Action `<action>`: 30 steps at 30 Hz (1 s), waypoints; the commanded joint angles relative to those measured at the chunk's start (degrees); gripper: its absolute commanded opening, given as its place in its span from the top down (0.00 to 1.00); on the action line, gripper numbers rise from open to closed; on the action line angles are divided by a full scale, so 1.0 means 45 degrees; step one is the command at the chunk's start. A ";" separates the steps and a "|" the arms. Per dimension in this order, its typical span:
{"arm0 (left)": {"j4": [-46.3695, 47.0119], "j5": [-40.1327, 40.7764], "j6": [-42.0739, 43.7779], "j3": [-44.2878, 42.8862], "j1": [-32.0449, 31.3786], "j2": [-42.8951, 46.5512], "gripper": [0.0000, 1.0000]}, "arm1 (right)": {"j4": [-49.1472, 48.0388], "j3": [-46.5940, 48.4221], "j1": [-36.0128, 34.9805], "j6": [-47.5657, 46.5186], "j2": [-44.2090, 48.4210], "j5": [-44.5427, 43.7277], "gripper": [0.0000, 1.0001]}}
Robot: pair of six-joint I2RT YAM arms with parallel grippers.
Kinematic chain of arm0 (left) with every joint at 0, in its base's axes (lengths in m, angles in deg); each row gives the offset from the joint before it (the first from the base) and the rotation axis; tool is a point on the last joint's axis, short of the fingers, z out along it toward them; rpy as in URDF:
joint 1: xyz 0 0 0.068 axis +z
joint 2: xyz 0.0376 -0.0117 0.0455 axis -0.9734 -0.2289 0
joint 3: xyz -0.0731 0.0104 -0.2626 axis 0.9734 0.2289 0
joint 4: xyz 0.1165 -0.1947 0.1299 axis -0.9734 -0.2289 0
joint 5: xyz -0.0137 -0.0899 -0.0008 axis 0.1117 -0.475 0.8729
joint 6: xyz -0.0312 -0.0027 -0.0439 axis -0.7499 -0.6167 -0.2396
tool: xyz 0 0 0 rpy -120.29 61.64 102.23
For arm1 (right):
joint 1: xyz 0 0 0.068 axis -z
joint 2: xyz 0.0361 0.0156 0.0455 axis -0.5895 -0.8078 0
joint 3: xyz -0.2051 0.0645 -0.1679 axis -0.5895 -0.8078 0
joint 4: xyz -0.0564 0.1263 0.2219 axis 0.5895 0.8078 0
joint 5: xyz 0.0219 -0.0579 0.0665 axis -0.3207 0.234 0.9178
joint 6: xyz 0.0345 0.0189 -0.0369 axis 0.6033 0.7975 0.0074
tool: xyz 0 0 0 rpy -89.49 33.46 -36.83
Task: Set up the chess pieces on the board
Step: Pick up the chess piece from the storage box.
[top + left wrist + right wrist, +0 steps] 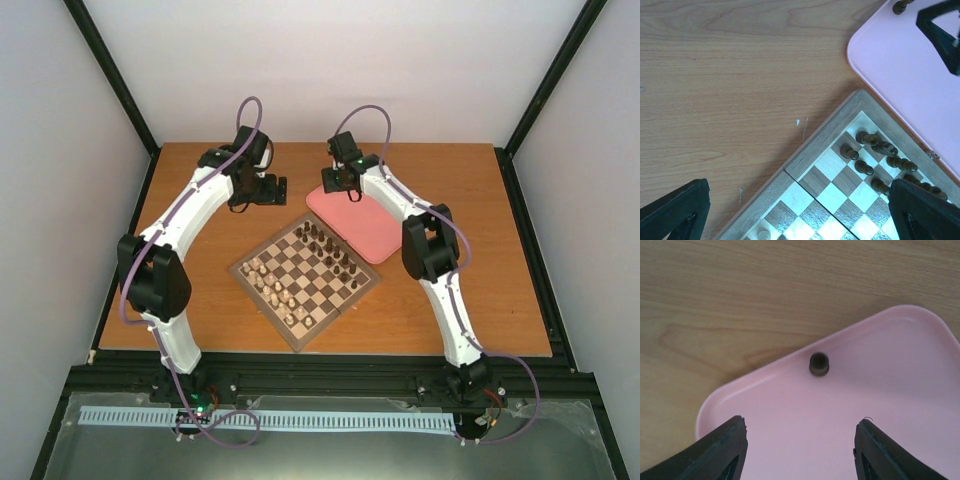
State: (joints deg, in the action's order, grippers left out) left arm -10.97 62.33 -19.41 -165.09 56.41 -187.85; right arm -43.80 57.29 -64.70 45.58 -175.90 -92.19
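The board [305, 278] lies diagonally in the middle of the table. Dark chess pieces [328, 252] stand along its far right side and pale ones along its near left side. In the left wrist view, several dark pieces [864, 150] stand near the board's corner [805, 165]. One dark piece [819, 363] stands upright on the pink tray [850, 415], just ahead of my right gripper [802, 452], which is open and empty. My left gripper [800, 217] hovers open to the left of the board's far corner, holding nothing.
The pink tray [362, 228] lies beyond the board's right side, its near edge almost touching the board's border. My right gripper [336, 183] hangs over the tray's far corner, and my left gripper [272, 188] is close by to its left. Bare wooden tabletop [200, 190] surrounds both.
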 commanded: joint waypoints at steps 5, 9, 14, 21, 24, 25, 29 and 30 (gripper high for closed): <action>-0.0046 0.0051 -0.0123 -0.0322 -0.0065 -0.0127 0.00 | 0.0081 0.2569 0.0508 -0.0196 -0.2161 0.0764 0.43; -0.0033 -0.0051 -0.0194 -0.0357 -0.0065 -0.0284 0.00 | -0.0403 0.2603 0.0621 -0.0152 -0.2553 0.0982 0.44; -0.0118 -0.0061 -0.0153 -0.0534 -0.0065 -0.0505 0.00 | -0.0770 0.2940 0.0791 -0.0042 -0.3008 0.1455 0.46; -0.0163 -0.0113 -0.0180 -0.0688 -0.0065 -0.0727 0.00 | -0.0815 0.3714 0.0910 0.0020 -0.3713 0.1889 0.53; -0.0196 -0.0093 -0.0152 -0.0726 -0.0065 -0.0786 0.00 | -0.0968 0.3820 0.0940 0.0129 -0.3860 0.2027 0.59; -0.0207 -0.0068 -0.0157 -0.0743 -0.0065 -0.0815 0.00 | -0.0975 0.3881 0.0955 0.0144 -0.3909 0.2056 0.62; -0.0234 -0.0026 -0.0158 -0.0837 -0.0065 -0.0880 0.00 | -0.0929 0.4042 0.0961 0.0203 -0.4005 0.2093 0.71; -0.0231 -0.0004 -0.0160 -0.0854 -0.0065 -0.0885 0.00 | -0.0904 0.4043 0.0963 0.0195 -0.4006 0.2091 0.73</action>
State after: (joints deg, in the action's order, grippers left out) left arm -11.29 62.28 -19.41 -166.11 56.41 -191.06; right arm -47.26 73.36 -60.76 46.13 -192.67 -83.49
